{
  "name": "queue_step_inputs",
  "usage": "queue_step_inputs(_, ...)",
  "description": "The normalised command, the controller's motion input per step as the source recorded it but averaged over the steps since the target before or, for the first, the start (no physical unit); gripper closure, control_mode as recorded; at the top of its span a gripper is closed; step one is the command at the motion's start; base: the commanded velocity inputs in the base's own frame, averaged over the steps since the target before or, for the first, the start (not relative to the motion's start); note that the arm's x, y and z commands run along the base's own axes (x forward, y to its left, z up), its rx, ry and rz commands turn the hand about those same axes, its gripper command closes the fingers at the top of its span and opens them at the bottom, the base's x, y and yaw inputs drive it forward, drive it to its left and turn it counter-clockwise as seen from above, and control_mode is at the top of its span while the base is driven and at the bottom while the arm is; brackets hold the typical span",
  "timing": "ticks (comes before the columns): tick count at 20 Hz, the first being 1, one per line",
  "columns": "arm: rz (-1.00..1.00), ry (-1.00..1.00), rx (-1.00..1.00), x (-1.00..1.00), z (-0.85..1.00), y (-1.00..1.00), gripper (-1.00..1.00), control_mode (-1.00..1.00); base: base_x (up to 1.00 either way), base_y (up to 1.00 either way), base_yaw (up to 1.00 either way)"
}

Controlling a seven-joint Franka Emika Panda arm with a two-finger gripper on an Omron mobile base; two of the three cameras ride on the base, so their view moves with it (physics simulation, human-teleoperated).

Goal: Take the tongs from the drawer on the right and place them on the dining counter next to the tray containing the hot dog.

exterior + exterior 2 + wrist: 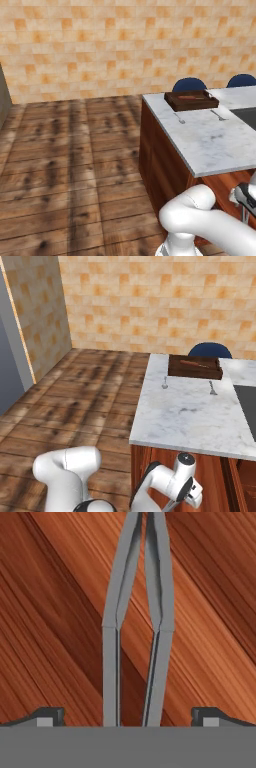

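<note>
Two slim grey arms of the tongs [135, 622] run up the middle of the hand view, lying on the reddish wood floor of the drawer [55, 637], w/ the gripper [128, 717] spread wide, one finger tip either side of them and neither touching metal. So: pincer released, nothing grasped yet, tongs not yet lifted out.

Risks, as I judge them:
- The tong arms are narrow and springy-looking; if the jaws close off-centre they could squeeze just one arm, or push the pair sideways, and the tongs would slip or twist out.
- Gripper is low beside the island body, under the slab's near edge; a straight lift could knock the tongs vs. the drawer wall or the overhang of the dining counter [210, 140].
- Carry distance to the far edge is long, so a loose pinch prob. drops them en route.

Containers: the tray [195, 370] sits at the far edge of the dining counter, hot dog [196, 363] lying inside it. Two small silver utensils [164, 383] lie on the slab just in front of the tray, apart from it; drop spot should avoid them.
</note>
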Motion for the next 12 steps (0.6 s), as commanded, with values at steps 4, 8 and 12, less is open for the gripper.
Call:
queue_step_inputs(4, 0.00, 0.00, 0.02, 0.14, -0.12, -0.08, -1.00, -1.00, 0.00, 0.00, 0.00)
queue_step_inputs(8, 0.00, 0.00, 0.02, 0.13, -0.15, -0.08, -1.00, -1.00, 0.00, 0.00, 0.00)
queue_step_inputs(12, 0.00, 0.00, 0.01, 0.09, -0.17, -0.07, -1.00, -1.00, 0.00, 0.00, 0.00)
